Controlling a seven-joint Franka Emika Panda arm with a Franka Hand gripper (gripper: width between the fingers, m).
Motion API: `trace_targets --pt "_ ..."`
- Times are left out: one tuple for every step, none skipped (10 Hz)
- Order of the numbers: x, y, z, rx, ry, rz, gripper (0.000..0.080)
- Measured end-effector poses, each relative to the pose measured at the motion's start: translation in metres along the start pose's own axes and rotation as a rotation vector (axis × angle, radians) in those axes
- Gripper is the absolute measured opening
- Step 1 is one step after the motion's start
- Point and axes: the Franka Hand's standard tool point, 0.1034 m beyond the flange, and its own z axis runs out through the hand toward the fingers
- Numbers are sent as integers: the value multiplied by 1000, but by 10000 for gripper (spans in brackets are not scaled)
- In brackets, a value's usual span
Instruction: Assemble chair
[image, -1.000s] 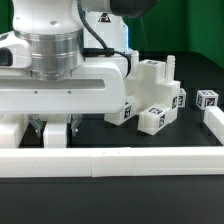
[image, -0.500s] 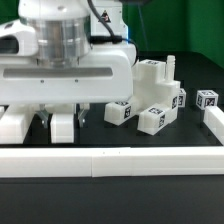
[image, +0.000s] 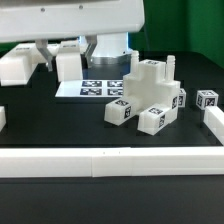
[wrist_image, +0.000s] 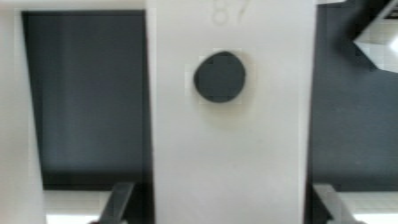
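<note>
My gripper (image: 64, 54) is up at the exterior view's top left, shut on a white chair frame piece (image: 68, 64). It holds the piece well above the black table. Two blocky ends of the piece hang below the hand. In the wrist view the piece (wrist_image: 231, 140) is a broad white bar with a dark oval hole, and it runs between my two fingertips (wrist_image: 121, 202). Several other white chair pieces (image: 150, 92) with black-and-white tags lie in a cluster at the centre right. One small tagged block (image: 208, 100) lies apart, further right.
The marker board (image: 100, 88) lies flat behind the cluster. A long low white border rail (image: 110, 166) runs along the front and turns back at the right (image: 213, 122). A white edge (image: 2, 117) shows at the far left.
My gripper has risen steadily with the frame piece in it. The piece went from resting near the front rail to hanging high. The marker board is now uncovered.
</note>
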Motion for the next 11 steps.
trace_targets --pt "2 -1 1 -2 7 -1 284" --pt "1 -1 3 -2 3 20 284" --pt "1 -1 4 -2 2 27 284" --pt "0 1 6 0 0 98 284" --pt "-1 4 7 0 -3 166 284" --pt "-5 2 4 4 -2 286 284" --pt "-13 -2 0 11 -6 354 284" --pt "-20 -8 -4 20 -10 469 284" --pt "-26 -22 -10 28 -11 575 284" --pt "-30 -45 -16 34 -12 642 284" --pt "-29 -67 -19 35 -19 690 284"
